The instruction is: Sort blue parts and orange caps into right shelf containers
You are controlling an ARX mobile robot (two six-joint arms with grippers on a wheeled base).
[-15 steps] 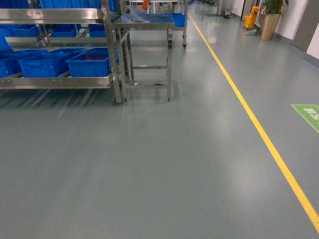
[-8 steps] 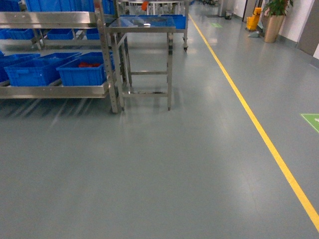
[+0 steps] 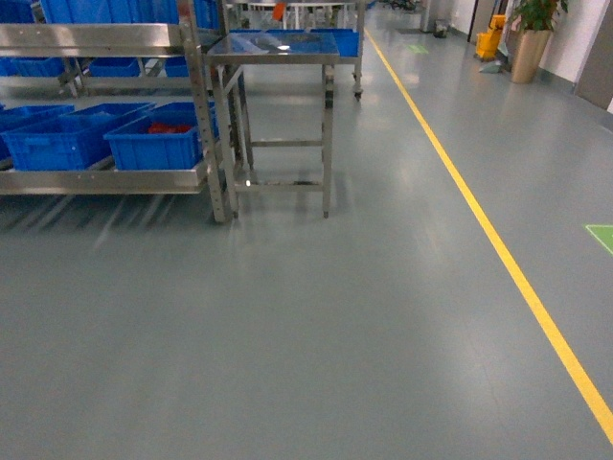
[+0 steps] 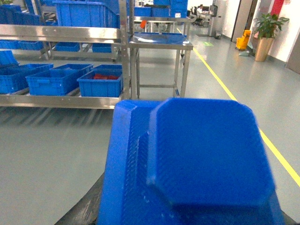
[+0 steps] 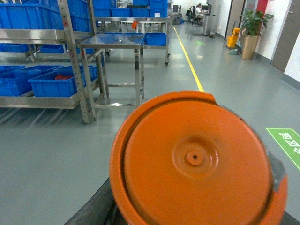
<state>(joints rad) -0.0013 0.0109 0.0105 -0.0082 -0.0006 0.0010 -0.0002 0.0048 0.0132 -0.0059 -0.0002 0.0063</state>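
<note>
The head view looks down a grey factory floor (image 3: 316, 326) with a yellow line (image 3: 479, 216) running from the far middle to the near right. At the far left stands a steel shelf rack (image 3: 196, 115), and on its low shelf sit bright-blue containers (image 3: 153, 144) side by side; the rightmost one holds something red, too small to name. More blue crates stand on the upper shelf. Just right of the rack is a steel-framed tabletop (image 3: 273, 46) with blue trays on it. A potted plant (image 3: 532, 34) stands at the far right by the wall.

Neither arm shows in the head view. The left wrist view is filled in its near half by a blue part (image 4: 197, 159), a thick, block-like piece with a smooth, plain face, close against the camera. The left end effector's fingers are hidden behind it, so how far they are open cannot be told. The right wrist view is likewise filled by a round orange cap (image 5: 197, 159) with a small centre dimple; the right end effector is hidden and its opening cannot be told either. Both pieces are well apart from the containers on the rack.
</note>
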